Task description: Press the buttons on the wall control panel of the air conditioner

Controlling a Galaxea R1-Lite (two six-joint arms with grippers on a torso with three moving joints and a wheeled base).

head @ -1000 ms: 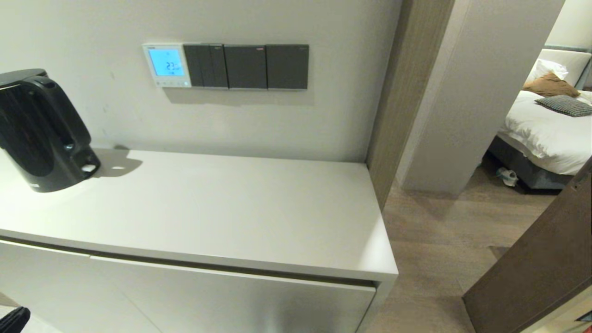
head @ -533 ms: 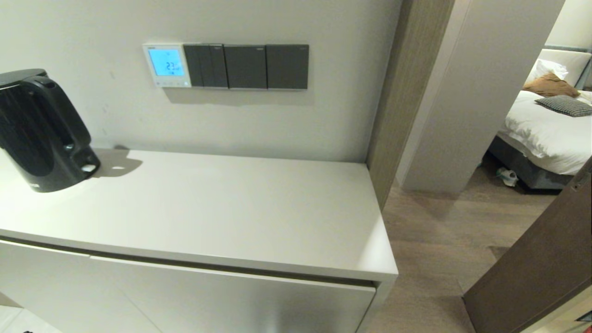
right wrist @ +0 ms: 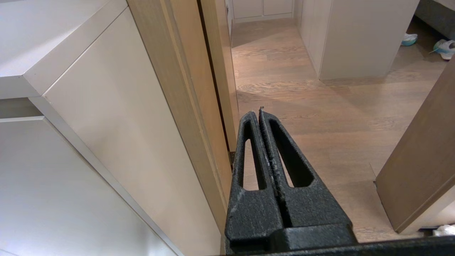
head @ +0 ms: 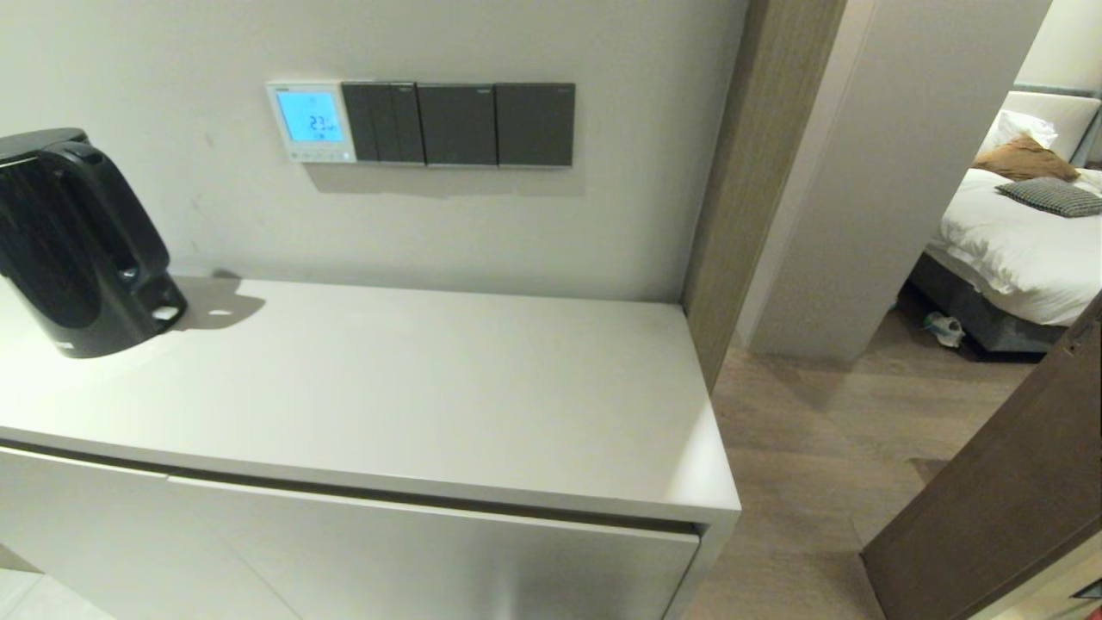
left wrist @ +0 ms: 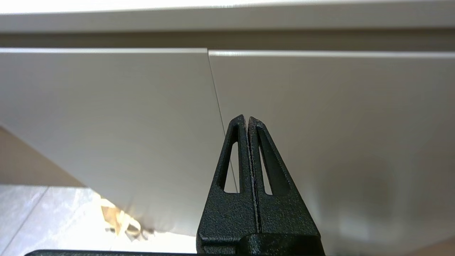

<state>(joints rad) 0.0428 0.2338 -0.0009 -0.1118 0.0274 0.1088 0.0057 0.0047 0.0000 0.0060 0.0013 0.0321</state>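
The wall control panel [head: 311, 121] is a small white square on the wall above the cabinet, its screen lit blue with digits. The buttons [head: 318, 156] are a row of tiny pale marks along its lower edge. Neither gripper shows in the head view. My left gripper [left wrist: 247, 119] is shut and empty, low down in front of the white cabinet doors [left wrist: 320, 124]. My right gripper [right wrist: 256, 112] is shut and empty, low beside the cabinet's right end, over the wooden floor [right wrist: 320, 106].
Three dark grey switch plates [head: 458, 124] sit right of the panel. A black kettle [head: 73, 245] stands on the white cabinet top [head: 413, 387] at the left. A wooden door frame [head: 732, 181] and an open door [head: 1016, 491] stand at the right, with a bed [head: 1024, 232] beyond.
A dark part of my left arm at the head view's bottom left corner has dropped out of sight. The panel's display stays lit.
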